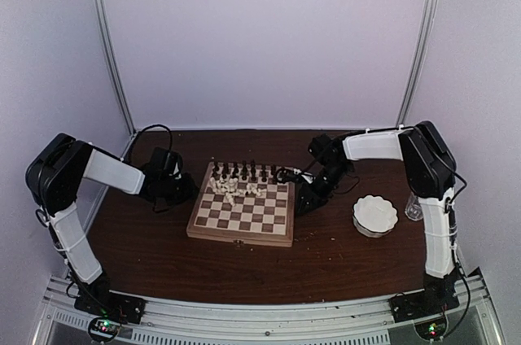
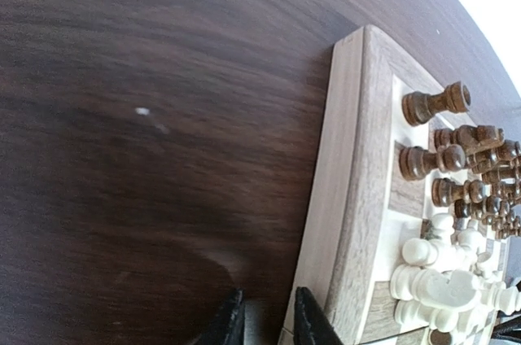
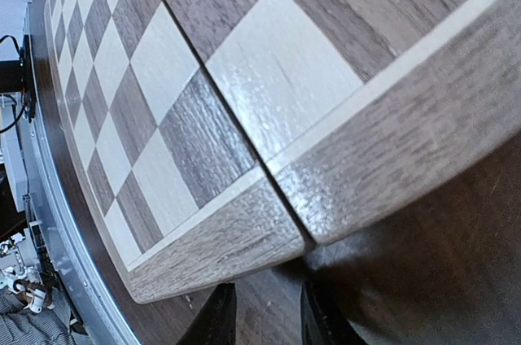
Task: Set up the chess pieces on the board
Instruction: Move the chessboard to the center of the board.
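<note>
The board point(image 1: 242, 213) lies in the middle of the table. Dark chess pieces point(image 1: 244, 172) stand along its far edge, and cream ones point(image 1: 228, 188) are bunched just in front of them on the left. My left gripper point(image 1: 177, 190) sits low by the board's left side. In the left wrist view the gripper point(image 2: 269, 325) is narrowly open over bare table, its right finger point(image 2: 313, 325) close to the board's border point(image 2: 358, 158). Dark pieces point(image 2: 435, 103) and cream pieces point(image 2: 440, 280) show beyond. My right gripper point(image 1: 306, 198) is at the board's right side, open point(image 3: 264, 320) and empty, facing the board's wall point(image 3: 391, 166).
A white scalloped bowl point(image 1: 374, 215) stands right of the board, with a small clear glass point(image 1: 413, 211) beyond it near the right arm. Cables run along the arms. The enclosure's walls close in the back and sides.
</note>
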{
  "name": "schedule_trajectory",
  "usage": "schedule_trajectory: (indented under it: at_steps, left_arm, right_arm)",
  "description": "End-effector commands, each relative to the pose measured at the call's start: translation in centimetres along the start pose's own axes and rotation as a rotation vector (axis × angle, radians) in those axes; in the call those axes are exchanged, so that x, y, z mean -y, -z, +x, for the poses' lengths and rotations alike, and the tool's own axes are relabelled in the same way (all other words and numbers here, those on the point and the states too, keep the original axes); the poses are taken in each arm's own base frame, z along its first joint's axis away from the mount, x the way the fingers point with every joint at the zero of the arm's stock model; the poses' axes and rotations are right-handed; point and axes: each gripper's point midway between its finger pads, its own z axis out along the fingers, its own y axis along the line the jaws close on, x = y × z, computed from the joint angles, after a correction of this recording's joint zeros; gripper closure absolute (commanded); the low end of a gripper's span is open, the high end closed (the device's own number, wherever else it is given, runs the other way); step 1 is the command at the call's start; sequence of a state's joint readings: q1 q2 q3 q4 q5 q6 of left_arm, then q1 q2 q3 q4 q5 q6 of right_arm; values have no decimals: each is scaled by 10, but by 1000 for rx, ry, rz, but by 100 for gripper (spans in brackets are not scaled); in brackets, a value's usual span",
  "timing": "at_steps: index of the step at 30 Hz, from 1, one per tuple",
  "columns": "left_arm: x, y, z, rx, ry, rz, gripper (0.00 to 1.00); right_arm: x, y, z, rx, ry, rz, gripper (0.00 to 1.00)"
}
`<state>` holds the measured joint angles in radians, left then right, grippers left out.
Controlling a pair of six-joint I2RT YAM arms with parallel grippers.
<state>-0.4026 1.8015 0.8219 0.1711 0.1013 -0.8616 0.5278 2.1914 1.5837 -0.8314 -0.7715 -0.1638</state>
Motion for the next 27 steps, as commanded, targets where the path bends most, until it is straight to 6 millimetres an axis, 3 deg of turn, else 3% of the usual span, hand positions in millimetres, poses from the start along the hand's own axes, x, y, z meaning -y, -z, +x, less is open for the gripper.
schedule_trajectory:
  at_steps: [1,14,19,27]
  left_arm:
    - [58,-8,54,-189,-95,158,77]
    - [100,-12,80,-219,-166,191,77]
    - [106,-7,93,-225,-169,194,77]
    - [113,11,118,-226,-197,185,78]
  right_arm:
    - [-4,-2,15,-34,37,15,70]
    - [17,45,51,-28,-17,64,71]
    - [23,49,60,-23,-36,69,71]
    - [39,62,48,11,9,171,71]
